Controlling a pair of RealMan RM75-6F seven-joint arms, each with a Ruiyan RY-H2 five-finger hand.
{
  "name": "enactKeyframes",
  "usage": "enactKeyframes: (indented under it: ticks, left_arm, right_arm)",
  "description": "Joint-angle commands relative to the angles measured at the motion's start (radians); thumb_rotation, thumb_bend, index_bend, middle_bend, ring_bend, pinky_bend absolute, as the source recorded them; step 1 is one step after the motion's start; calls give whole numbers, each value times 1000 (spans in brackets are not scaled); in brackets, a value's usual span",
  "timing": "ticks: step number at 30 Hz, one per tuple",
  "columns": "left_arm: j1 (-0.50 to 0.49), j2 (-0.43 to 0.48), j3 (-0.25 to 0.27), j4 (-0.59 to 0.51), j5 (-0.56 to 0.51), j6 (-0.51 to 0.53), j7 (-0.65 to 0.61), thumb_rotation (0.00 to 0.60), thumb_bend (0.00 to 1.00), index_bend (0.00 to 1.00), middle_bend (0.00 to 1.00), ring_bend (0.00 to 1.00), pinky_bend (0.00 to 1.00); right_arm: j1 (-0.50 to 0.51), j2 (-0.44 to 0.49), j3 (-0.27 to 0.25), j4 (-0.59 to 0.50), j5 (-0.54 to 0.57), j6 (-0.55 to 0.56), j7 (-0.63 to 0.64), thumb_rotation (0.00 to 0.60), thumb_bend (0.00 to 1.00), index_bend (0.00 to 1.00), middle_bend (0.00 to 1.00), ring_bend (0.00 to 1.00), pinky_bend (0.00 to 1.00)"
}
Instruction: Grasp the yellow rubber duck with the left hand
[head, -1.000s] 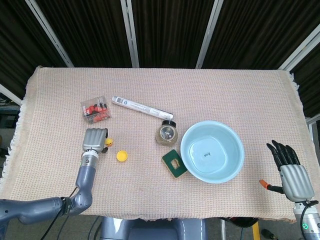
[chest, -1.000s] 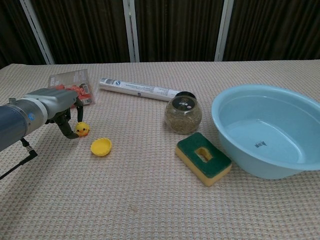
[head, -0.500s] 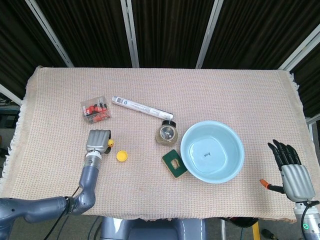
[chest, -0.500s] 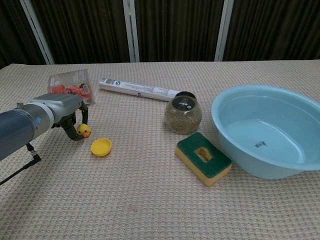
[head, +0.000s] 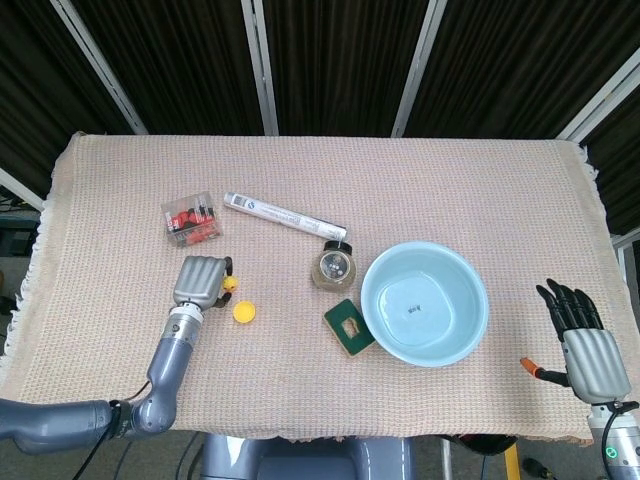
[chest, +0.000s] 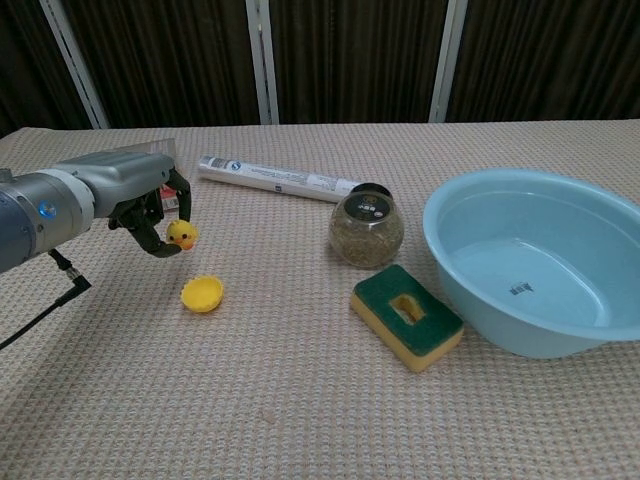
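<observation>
At the left of the table: the yellow rubber duck sits pinched in my fingers, lifted clear of the cloth, above and just behind the yellow cap.
Duck from above: only a small yellow spot shows at the right edge of my left hand.
My left hand: curled around the duck and holding it; palm faces down, dark fingers hooked under and beside the toy.
Behind my left hand: a clear box of red pieces, partly hidden by my hand in the chest view.
Further back: a white tube lying on its side, running toward the glass jar.
Jar: upright, dark lid, near the blue basin.
In front of the jar: a green and yellow sponge, close to the basin's rim.
Table: covered with a beige woven cloth.
My right hand: fingers straight and apart, holding nothing, above the table's front right corner, seen only from the head.
</observation>
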Motion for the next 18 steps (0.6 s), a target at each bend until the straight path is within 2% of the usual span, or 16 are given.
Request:
enactKeyframes:
  ticks: [1, 10, 18]
  left_arm:
    - [1, 31, 21, -59, 23, 3, -4, 600, 359, 494, 910, 780, 662]
    - [-15, -11, 73, -70, 10, 3, 14, 600, 359, 494, 910, 780, 662]
    - [-27, -48, 83, -39, -8, 6, 12, 600, 359, 494, 910, 780, 662]
  right_arm:
    - [0, 0, 0, -1, 2, 0, -1, 600, 48, 24, 0, 0, 31]
    - [0, 1, 3, -3, 8, -3, 2, 600, 48, 24, 0, 0, 31]
    - [0, 1, 3, -5, 7, -3, 5, 600, 49, 24, 0, 0, 31]
